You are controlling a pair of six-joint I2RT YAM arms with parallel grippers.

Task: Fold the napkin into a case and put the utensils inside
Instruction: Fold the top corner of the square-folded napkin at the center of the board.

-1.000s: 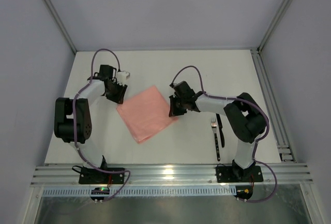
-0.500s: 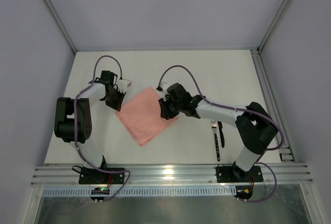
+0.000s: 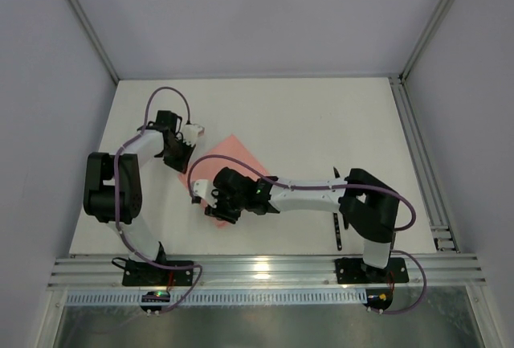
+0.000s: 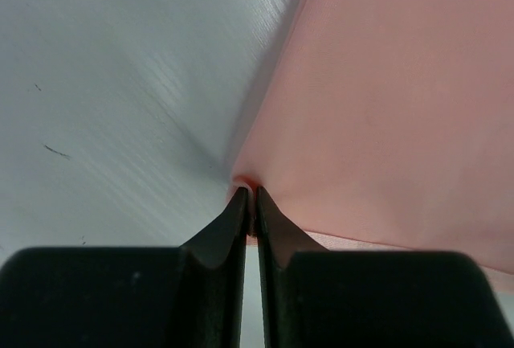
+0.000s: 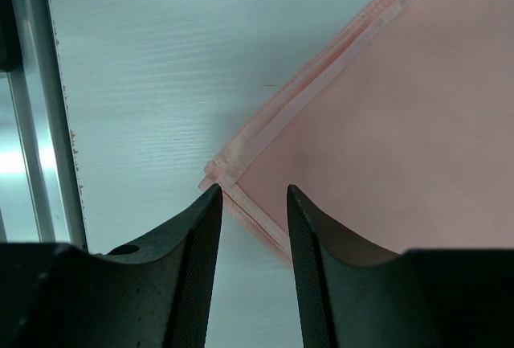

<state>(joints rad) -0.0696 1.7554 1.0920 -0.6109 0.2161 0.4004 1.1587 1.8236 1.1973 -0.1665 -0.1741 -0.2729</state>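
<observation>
The salmon-pink napkin (image 3: 235,153) lies flat as a diamond in the middle of the table. My left gripper (image 3: 180,156) is shut on its left corner, and the left wrist view shows the jaws (image 4: 249,194) pinching the cloth (image 4: 385,99). My right gripper (image 3: 215,206) reaches across to the napkin's near corner. It is open (image 5: 250,195), and its fingers straddle the layered hem of the cloth (image 5: 385,99) right by the corner tip. The dark utensils (image 3: 338,234) lie at the right, mostly hidden behind the right arm.
The right arm stretches low across the near half of the napkin. An aluminium rail (image 3: 265,268) runs along the table's front edge, and also shows in the right wrist view (image 5: 24,123). Another rail (image 3: 418,155) runs down the right side. Grey walls enclose the table.
My right gripper has swept from the napkin's right corner, left and nearer, to its near corner. The left gripper has stayed on the left corner.
</observation>
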